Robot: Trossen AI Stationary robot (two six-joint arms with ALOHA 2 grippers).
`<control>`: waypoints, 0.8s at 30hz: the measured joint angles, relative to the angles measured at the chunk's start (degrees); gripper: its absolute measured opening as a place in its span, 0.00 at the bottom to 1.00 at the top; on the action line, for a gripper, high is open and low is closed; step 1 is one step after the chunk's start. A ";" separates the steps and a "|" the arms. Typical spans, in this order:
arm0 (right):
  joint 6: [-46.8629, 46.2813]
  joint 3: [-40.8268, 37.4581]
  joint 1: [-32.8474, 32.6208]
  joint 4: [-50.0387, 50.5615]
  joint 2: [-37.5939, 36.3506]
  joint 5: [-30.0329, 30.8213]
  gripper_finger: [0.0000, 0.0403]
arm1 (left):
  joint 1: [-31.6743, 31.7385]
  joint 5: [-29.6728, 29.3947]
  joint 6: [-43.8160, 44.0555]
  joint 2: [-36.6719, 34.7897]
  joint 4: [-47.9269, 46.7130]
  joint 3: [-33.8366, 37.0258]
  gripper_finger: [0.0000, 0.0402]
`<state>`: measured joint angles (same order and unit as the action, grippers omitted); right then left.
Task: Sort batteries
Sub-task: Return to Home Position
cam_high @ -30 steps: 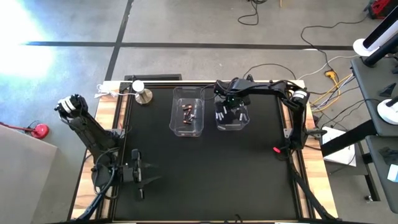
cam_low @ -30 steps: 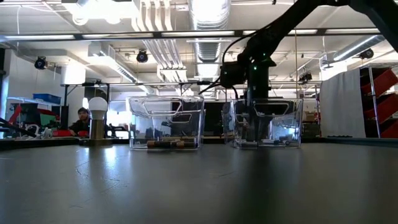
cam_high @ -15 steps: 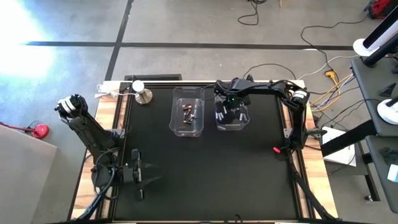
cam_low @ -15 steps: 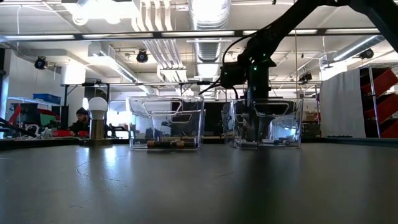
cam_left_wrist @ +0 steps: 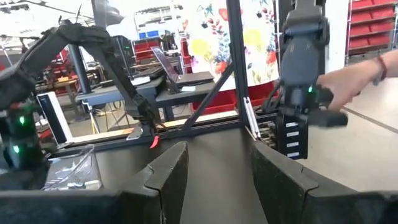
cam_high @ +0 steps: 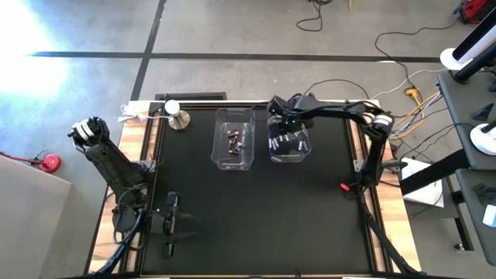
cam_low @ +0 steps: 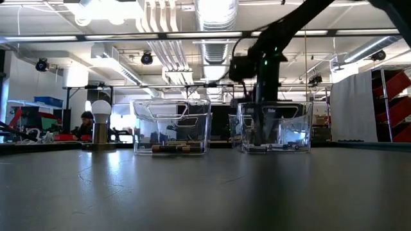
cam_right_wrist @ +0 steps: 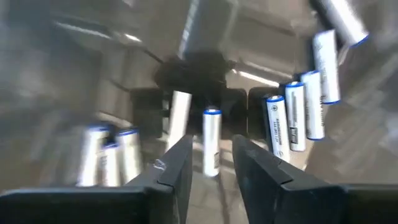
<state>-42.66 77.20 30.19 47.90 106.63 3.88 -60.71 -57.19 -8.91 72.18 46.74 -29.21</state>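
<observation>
Two clear plastic bins stand side by side on the black mat. The left bin [cam_high: 234, 139] [cam_low: 171, 125] holds a few dark reddish batteries [cam_high: 235, 139]. The right bin [cam_high: 290, 151] [cam_low: 276, 126] holds several white batteries [cam_right_wrist: 292, 121]. My right gripper [cam_high: 288, 129] [cam_right_wrist: 211, 167] is open over the right bin, fingers pointing down into it. One white battery [cam_right_wrist: 211, 146] lies on the bin floor below the gap. My left gripper [cam_high: 172, 223] [cam_left_wrist: 219, 168] is open and empty near the table's front left.
A round silver knob-like object with a white ball [cam_high: 177, 116] [cam_low: 100, 122] stands left of the bins at the far edge. A small red item [cam_high: 344, 187] lies by the right edge. A person's hand [cam_left_wrist: 348, 87] shows beyond the table. Bare black mat [cam_high: 263, 217] lies in front of the bins.
My right gripper has risen a little inside the right bin and drawn slightly toward the table's far edge. The white batteries stay on the bin floor.
</observation>
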 joint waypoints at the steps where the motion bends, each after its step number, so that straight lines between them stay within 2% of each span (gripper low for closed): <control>1: 0.23 0.02 -0.28 -0.03 -1.29 -0.04 0.27 | -0.02 0.00 -0.04 0.00 -0.06 0.00 0.39; 6: 2.76 0.21 -4.26 -0.04 -9.23 2.56 0.30 | -0.09 -0.38 -0.14 -0.02 -1.78 0.01 0.39; 8: 2.80 0.12 -7.28 -0.24 -12.81 7.54 0.31 | -0.22 0.30 0.85 -0.02 -2.45 0.04 0.39; 11: 2.83 -0.89 -13.99 -1.48 -17.36 18.33 0.31 | -0.30 1.37 0.14 -0.04 -3.10 -0.05 0.39; 13: 2.88 -2.63 -19.95 -4.59 -19.55 24.57 0.31 | -0.27 0.43 -3.83 -0.04 -3.21 -0.49 0.39; 16: 3.86 -6.22 -30.29 -14.64 -21.14 30.79 0.29 | -0.28 -5.97 -13.46 -0.04 -3.11 -2.31 0.39; 19: 12.20 -9.84 -39.64 -30.99 -21.11 31.37 0.27 | -0.27 -12.72 -13.73 -0.10 -3.82 -4.06 0.39; 20: 16.06 -11.02 -42.41 -36.84 -20.77 31.33 0.27 | -0.26 -12.18 -12.50 -0.11 -4.54 -4.09 0.39; 22: 24.19 -12.55 -46.97 -46.59 -19.97 29.91 0.25 | 0.04 -6.39 -10.57 0.13 -5.50 -4.03 0.39; 24: 32.43 -13.85 -50.18 -53.39 -19.33 26.02 0.23 | 1.76 -0.94 -7.64 0.06 -5.51 -4.00 0.39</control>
<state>-10.23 63.34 -19.99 -5.49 87.30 29.90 -58.94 -58.13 -16.55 72.24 41.23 -33.21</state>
